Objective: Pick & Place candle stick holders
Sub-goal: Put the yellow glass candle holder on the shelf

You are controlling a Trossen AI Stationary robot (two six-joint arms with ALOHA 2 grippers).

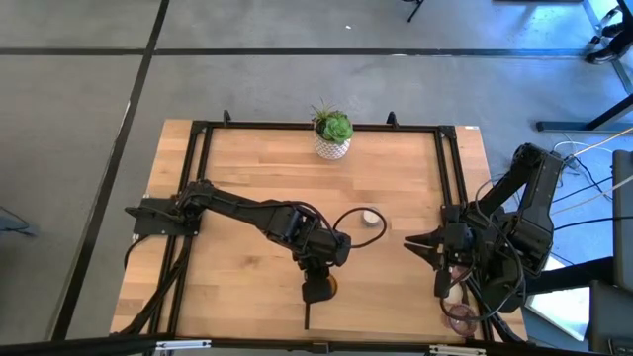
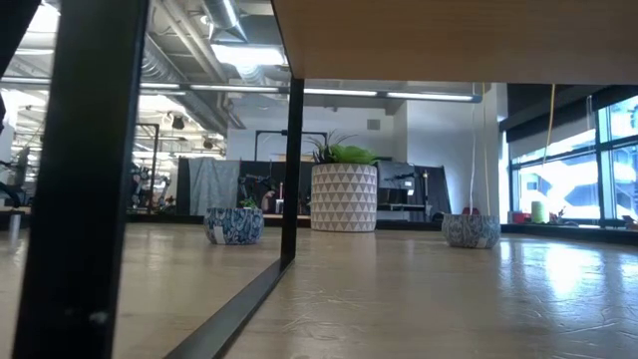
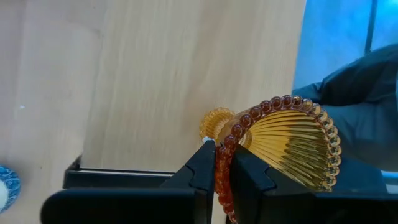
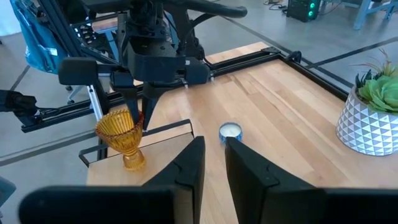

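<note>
Left claw (image 4: 138, 115) pinches the beaded rim of the ribbed amber glass holder (image 4: 121, 138) near the bench's (image 1: 247, 168) front edge. A small white-and-blue cup (image 4: 230, 131) sits just beside; the patterned white plant pot (image 1: 332, 146) stands at the far edge. Right claw (image 1: 413, 243), near the right edge, holds nothing, fingers slightly apart.

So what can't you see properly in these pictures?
- High view: the amber ribbed glass holder is mostly hidden under the left gripper, which is shut on its rim.
- High view: pinkish glass things at the table's front right corner sit under the right arm's cables; what they are is unclear.
- Low view: the underside of a wooden board fills the top, so nothing above it is visible.
- Right gripper: fingers apart, holding nothing.
</note>
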